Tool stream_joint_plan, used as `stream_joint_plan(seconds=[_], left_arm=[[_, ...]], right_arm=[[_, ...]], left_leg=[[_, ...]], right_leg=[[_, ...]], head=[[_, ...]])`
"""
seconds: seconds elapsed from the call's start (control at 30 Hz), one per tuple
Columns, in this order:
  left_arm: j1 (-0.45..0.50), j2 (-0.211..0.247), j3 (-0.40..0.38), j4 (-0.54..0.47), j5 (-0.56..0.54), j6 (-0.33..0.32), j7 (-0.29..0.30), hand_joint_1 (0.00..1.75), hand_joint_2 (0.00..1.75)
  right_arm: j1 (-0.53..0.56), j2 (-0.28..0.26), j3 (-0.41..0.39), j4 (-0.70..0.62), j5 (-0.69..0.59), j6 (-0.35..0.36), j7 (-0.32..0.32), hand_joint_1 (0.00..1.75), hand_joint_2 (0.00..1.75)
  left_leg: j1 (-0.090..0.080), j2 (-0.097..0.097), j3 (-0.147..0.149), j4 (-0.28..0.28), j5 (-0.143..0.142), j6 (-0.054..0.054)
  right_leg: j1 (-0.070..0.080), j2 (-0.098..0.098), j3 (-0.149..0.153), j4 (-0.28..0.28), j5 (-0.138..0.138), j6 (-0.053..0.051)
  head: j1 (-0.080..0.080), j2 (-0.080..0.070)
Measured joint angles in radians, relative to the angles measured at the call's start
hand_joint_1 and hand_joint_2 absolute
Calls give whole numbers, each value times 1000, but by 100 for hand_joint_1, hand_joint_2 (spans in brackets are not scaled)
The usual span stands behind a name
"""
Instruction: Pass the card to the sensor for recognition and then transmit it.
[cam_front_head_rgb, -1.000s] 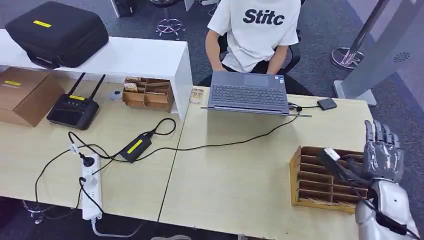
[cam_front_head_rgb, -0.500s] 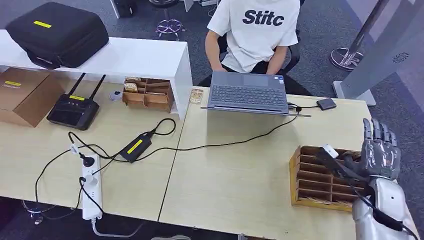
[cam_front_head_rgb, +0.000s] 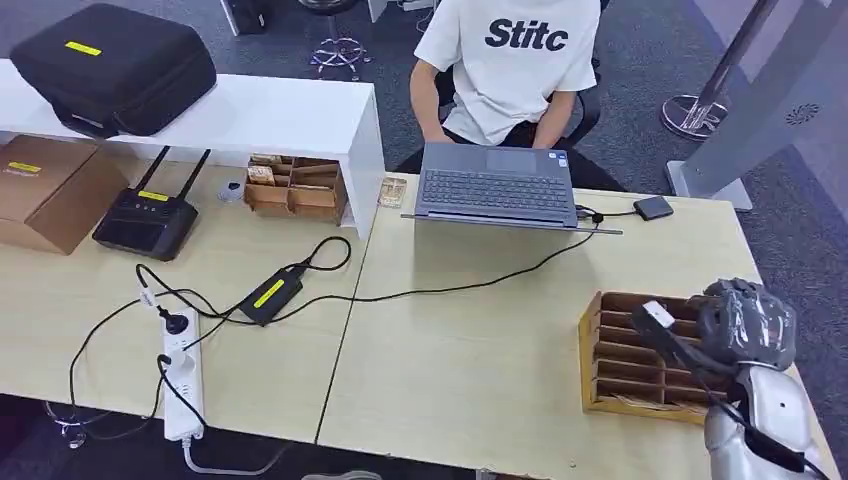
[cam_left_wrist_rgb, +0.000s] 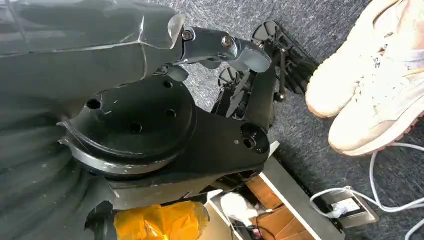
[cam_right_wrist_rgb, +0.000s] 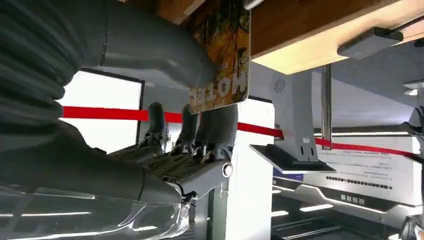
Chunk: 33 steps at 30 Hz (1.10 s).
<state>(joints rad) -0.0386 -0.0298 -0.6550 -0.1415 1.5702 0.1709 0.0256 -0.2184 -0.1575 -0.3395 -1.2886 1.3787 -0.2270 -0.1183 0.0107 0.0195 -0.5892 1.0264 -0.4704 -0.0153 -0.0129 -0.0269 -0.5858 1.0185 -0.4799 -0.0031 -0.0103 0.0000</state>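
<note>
The desk (cam_front_head_rgb: 480, 340) carries everything, with a white shelf (cam_front_head_rgb: 250, 115) along its far left part and a person in a white shirt (cam_front_head_rgb: 510, 60) seated behind its far edge. A grey laptop (cam_front_head_rgb: 497, 187) sits at the far edge in front of that person. Near the right front corner stands a wooden slotted rack (cam_front_head_rgb: 630, 355). At the far right edge lies a small dark sensor (cam_front_head_rgb: 654, 207) (my guess from the task, since it is cabled to the laptop).

The right hand (cam_front_head_rgb: 748, 325) is over the rack at the right edge, fingers curled down. In the right wrist view its thumb presses a printed card (cam_right_wrist_rgb: 222, 60) against the fingers, the card close against the rack's wood. Whether the left hand is spread or closed cannot be told from the left wrist view.

The grip looks shallow, near one edge of the card. If the card catches on a slot wall as it lifts, it could twist or slip out. The sensor is well apart from the rack, so a loose pinch could also let the card tilt on the way and present badly for reading.
</note>
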Motion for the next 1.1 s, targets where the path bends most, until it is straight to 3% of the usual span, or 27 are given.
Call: stream_joint_plan(seconds=[0.43, 0.57, 0.7, 0.93, 1.1], left_arm=[[0, 0, 0, 0, 0, 0, -1, 0, 175], [0, 0, 0, 0, 0, -1, -1, 0, 175], [0, 0, 0, 0, 0, -2, -2, 0, 175], [0, 0, 0, 0, 0, -3, -2, 0, 175], [0, 1, 0, 1, 0, -5, -2, 0, 175]], right_arm=[[4, 0, -19, 1, -2, -1, -8, 131, 175], [4, 0, -22, -6, -8, -9, -21, 175, 175], [4, 0, -21, -74, -55, -47, -49, 175, 175], [-6, -2, -20, -205, -103, -45, -57, 175, 175], [-61, -10, -7, -320, -207, 7, -64, 175, 175]], left_leg=[[0, 0, 0, 0, 0, 0], [0, 0, 0, 0, 0, 0], [0, 0, 0, 0, 0, 0], [0, 0, -1, 0, 0, 0], [0, 0, -1, 0, 0, 0]], right_leg=[[0, 0, 0, 0, 0, 0], [0, 0, 0, 0, 0, 0], [0, 0, 0, 0, 0, 0], [0, 0, 0, 0, 0, 0], [0, 0, 0, 1, 0, 0]], head=[[0, 0], [0, 0], [0, 0], [0, 0], [0, 0]])
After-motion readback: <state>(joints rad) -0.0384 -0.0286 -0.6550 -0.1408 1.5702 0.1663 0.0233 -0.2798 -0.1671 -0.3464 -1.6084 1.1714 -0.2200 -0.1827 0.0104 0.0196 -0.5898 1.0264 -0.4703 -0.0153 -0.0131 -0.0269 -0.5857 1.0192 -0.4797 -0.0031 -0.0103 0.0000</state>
